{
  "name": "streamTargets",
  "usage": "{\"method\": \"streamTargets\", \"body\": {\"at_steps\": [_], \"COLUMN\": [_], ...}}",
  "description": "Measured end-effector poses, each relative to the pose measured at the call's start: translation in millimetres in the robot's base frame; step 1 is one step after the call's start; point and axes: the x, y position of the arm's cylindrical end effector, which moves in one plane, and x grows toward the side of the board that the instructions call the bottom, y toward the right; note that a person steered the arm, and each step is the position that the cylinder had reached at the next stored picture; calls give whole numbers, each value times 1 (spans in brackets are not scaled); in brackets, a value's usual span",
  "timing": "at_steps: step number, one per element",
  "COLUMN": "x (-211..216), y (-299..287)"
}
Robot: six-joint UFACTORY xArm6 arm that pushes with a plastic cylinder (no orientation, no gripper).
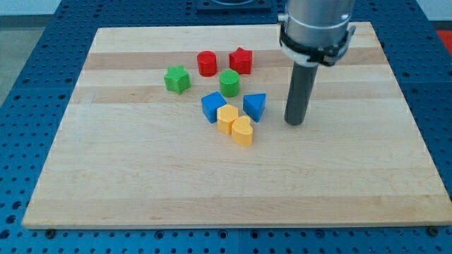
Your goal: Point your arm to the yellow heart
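The yellow heart [242, 131] lies near the middle of the wooden board [141, 183], touching a yellow hexagon-like block [227, 118] at its upper left. My tip [294, 122] rests on the board to the right of the heart, roughly a block's width beyond the blue triangle [255, 106], touching no block. The rod rises toward the view's top to the grey arm housing [316, 25].
A blue cube [212, 106] sits left of the yellow pair. Above are a green cylinder [229, 82], a green star [177, 79], a red cylinder [207, 63] and a red star [241, 60]. A blue perforated table surrounds the board.
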Motion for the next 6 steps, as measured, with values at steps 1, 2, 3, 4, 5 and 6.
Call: {"method": "streamTargets", "body": {"at_steps": [1, 2, 3, 4, 5, 6], "x": [29, 35, 35, 35, 38, 40], "y": [-21, -49, -61, -61, -63, -81]}}
